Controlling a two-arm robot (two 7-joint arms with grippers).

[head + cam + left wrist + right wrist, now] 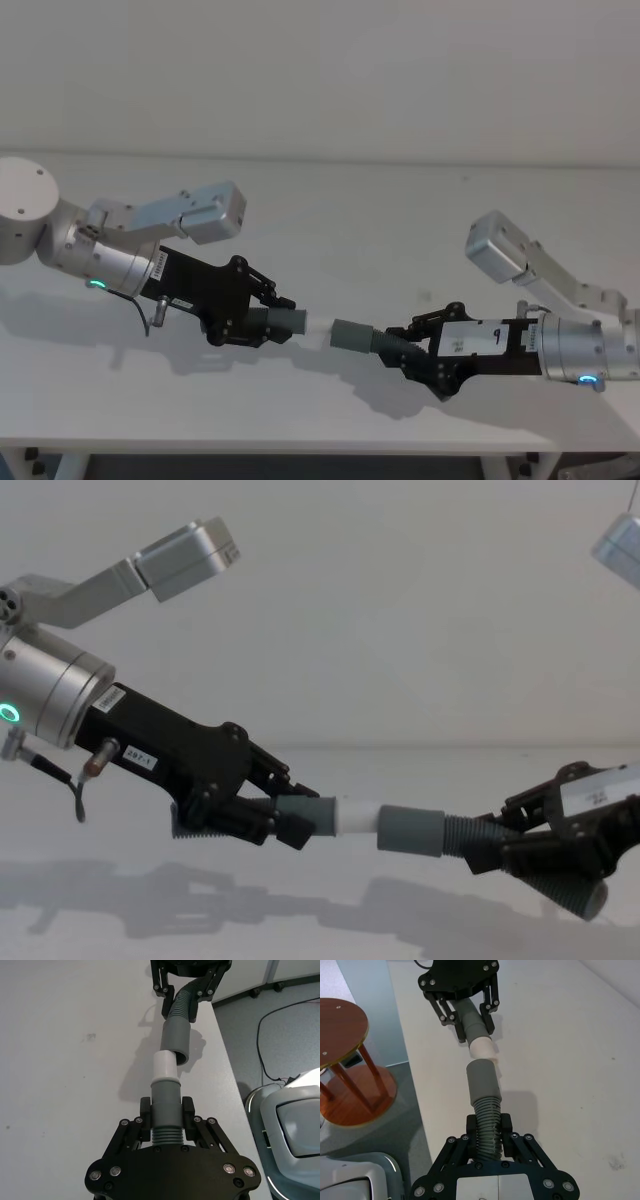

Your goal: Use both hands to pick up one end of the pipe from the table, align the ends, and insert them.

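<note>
Both pipe pieces hang just above the white table (400, 230). My left gripper (255, 318) is shut on the piece with the pale spigot tip (316, 325), gripping its grey cuff (165, 1102). My right gripper (420, 352) is shut on the ribbed part (487, 1120) of the other piece, whose wide socket cuff (352, 335) faces the spigot. The two ends are nearly in line and meet almost mouth to tip. The right wrist view shows no gap between spigot (482, 1047) and socket (482, 1080). From the chest the spigot (358, 817) reaches the socket (410, 832).
The pipe hangs close to the table's front edge (225, 1065). Beyond that edge a round wooden stool (340, 1025) stands on the floor, and a black cable (280, 1015) lies there. My white body (295, 1120) is near the edge.
</note>
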